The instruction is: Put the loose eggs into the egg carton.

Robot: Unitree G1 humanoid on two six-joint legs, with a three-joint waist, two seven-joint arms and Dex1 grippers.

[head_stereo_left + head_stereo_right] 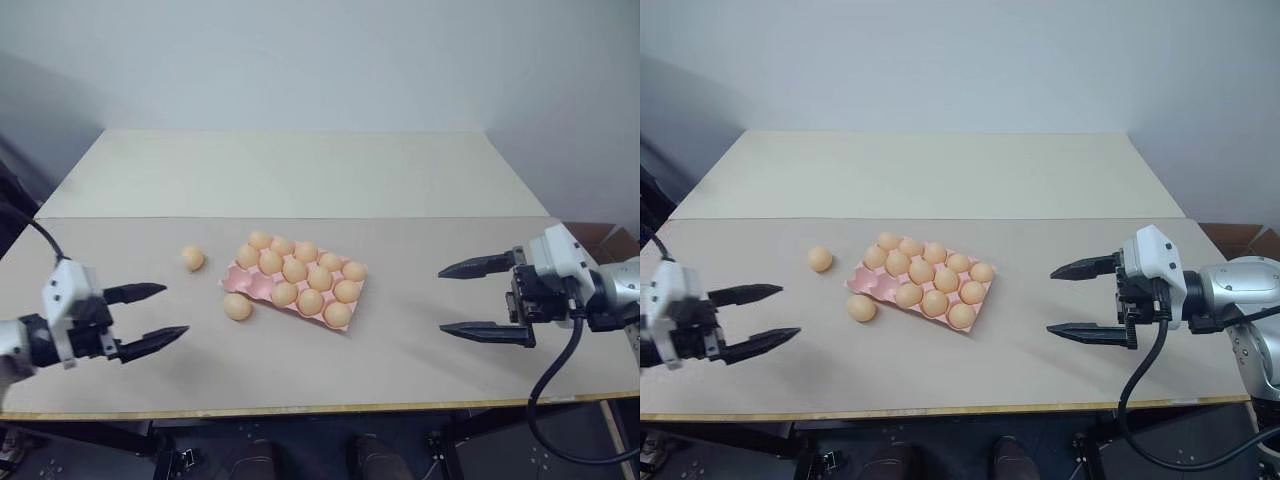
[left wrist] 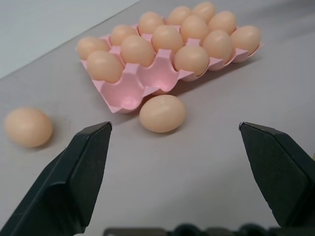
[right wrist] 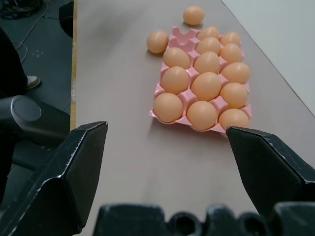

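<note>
Pale tabletop against a plain grey wall, seen from above. At lower left of the frame, left gripper [image 1: 158,314] with fingers spread wide, holding nothing. To its right, one loose egg [image 1: 193,258] alone on the table, then a second loose egg [image 1: 237,306] just beside the near corner of the egg carton [image 1: 236,281]. Carton at centre, thirteen cups filled, two cups empty at its left end. At right of the frame, right gripper [image 1: 468,299] also wide open and empty, well apart from the carton. Best to take the nearer egg with the left gripper: come over it, close softly, lift clear of the rim, lower straight into an empty cup.
</note>
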